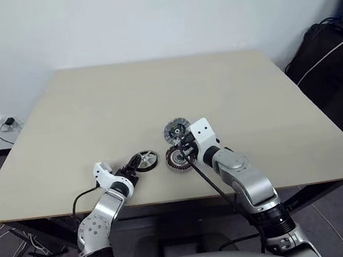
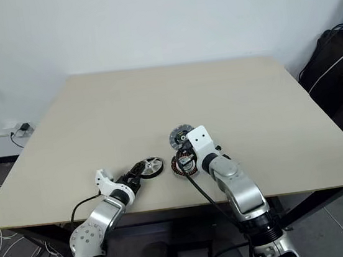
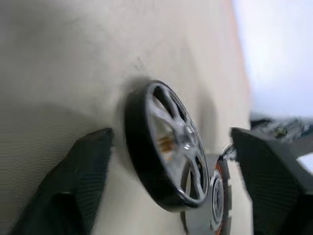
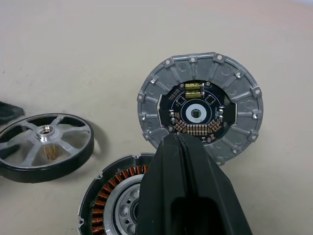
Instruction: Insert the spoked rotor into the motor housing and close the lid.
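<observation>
Three parts crowd the surface [image 1: 155, 99] near its 6 o'clock edge, the shut right pincer [image 1: 185, 147] over them, elsewhere open.

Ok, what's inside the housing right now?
The housing holds a ring of copper windings around a pale metal hub, with nothing seated in the part that shows. The rest is covered by the shut right gripper.

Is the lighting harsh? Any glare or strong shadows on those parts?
Right wrist view: soft light, faint shadows beside the wheel and disc; left wrist view: small glints on the wheel's spokes, darker shadow along its rim; eye views: table evenly lit.
</observation>
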Robot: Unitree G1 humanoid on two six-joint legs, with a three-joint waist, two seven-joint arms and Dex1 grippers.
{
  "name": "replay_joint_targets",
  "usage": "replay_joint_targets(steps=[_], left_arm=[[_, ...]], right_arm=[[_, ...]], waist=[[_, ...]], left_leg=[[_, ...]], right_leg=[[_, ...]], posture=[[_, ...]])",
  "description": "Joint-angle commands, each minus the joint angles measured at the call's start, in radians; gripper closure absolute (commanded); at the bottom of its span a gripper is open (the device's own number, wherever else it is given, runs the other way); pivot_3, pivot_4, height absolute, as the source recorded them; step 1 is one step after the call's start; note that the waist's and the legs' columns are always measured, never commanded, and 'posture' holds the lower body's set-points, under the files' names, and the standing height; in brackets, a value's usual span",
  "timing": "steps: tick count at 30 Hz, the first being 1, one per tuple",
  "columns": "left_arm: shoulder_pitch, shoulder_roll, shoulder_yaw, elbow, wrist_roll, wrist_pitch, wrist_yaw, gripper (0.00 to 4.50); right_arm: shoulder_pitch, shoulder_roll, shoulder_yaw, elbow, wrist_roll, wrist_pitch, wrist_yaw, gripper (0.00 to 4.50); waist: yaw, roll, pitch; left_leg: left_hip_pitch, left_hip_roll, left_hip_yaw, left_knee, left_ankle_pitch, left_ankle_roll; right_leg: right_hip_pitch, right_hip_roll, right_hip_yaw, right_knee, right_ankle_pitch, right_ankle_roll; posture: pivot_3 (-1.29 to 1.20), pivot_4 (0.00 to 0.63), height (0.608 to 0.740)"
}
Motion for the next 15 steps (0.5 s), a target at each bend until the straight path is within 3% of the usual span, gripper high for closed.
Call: replay_joint_targets(steps=[1, 8, 15], left_arm=[[-0.030, -0.158, -0.032, 0.005, -0.054, -0.014, 0.007, 1.87], [-0.013, -0.122, -0.055, 0.007, -0.085, -0.022, 0.044, 4.07], [0.046, -0.094, -0.049, -0.081, -0.058, -0.126, -0.004, 4.07]], right_arm=[[-0.018, -0.002, -0.004, -0.035, -0.003, 0.004, -0.003, 4.50], [-0.016, -0.005, -0.007, -0.035, -0.003, 0.005, -0.005, 4.50], [-0.011, -0.003, -0.004, -0.041, -0.002, 0.007, -0.006, 4.50]], waist=[[0.000, 0.000, 0.000], [-0.001, 0.000, -0.001], [-0.011, 0.000, 0.000]], left_leg=[[0.000, 0.000, 0.000, 0.000, 0.000, 0.000], [-0.001, 0.000, 0.000, 0.000, 0.000, 0.000], [0.000, 0.000, 0.000, 0.000, 0.000, 0.000]], right_leg=[[0.000, 0.000, 0.000, 0.000, 0.000, 0.000], [0.000, 0.000, 0.000, -0.001, 0.001, -0.002], [0.000, 0.000, 0.000, -0.001, 0.001, -0.002]], posture=[[0.00, 0.000, 0.740], [0.00, 0.000, 0.740], [0.00, 0.000, 0.740]])
